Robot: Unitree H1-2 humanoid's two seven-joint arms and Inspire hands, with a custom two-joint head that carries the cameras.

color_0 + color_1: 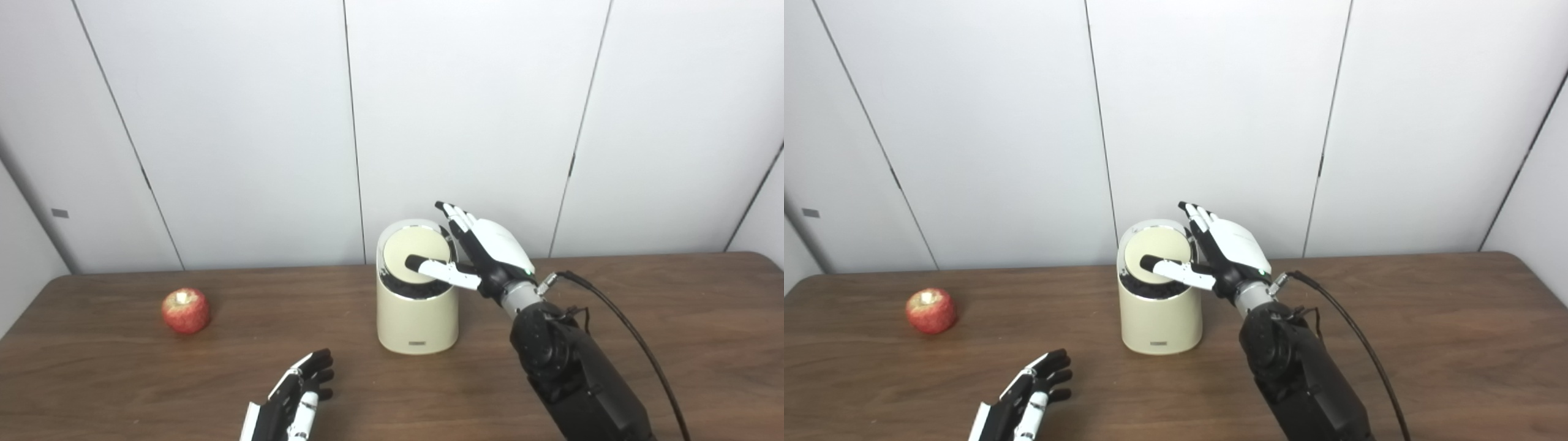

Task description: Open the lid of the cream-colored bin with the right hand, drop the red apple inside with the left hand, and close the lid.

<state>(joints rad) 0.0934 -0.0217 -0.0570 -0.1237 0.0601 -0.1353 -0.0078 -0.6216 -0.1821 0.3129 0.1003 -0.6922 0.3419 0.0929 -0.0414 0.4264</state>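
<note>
The cream-colored bin point(418, 315) stands upright at the table's middle; its round lid point(415, 251) is shut and a shiny dark rim shows along its front edge. My right hand point(481, 251) is open beside the bin's right rim, its thumb point(436, 268) lying across the lid and its fingers pointing up. The red apple point(185, 310) sits on the table at the far left, touched by nothing. My left hand point(294, 398) is open and empty, low over the table's front edge, right of the apple.
The brown wooden table point(674, 343) runs the full width, against a white panelled wall. A black cable point(618, 318) runs from my right wrist toward the lower right.
</note>
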